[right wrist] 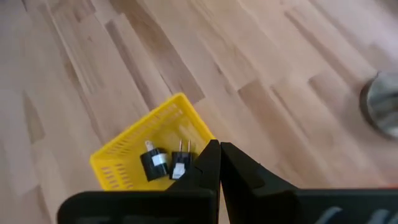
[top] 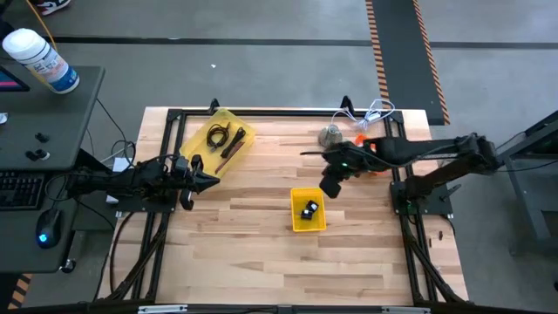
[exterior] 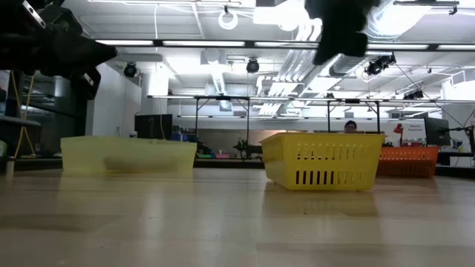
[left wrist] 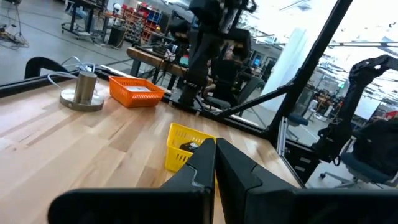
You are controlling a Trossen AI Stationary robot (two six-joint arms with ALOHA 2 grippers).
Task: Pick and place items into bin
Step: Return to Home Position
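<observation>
Wood table (top: 261,253): the light yellow bin (top: 248,131) on the left arm's side holds the coiled black cable (top: 215,135) and the red-handled tool (top: 234,150). The small yellow basket (top: 297,223) sits mid-table with the two black blocks (right wrist: 153,165) side by side inside. Left gripper (top: 212,180) hangs just beside the bin, fingers pressed together and empty; right gripper (top: 329,187) hangs over the table just beside the basket, fingers likewise closed on nothing.

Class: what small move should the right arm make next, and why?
Probably pull back toward its base: the right end effector is shut, empty, hovering beside the yellow basket, where two black plugs already lie. The left end effector waits at left.
</observation>
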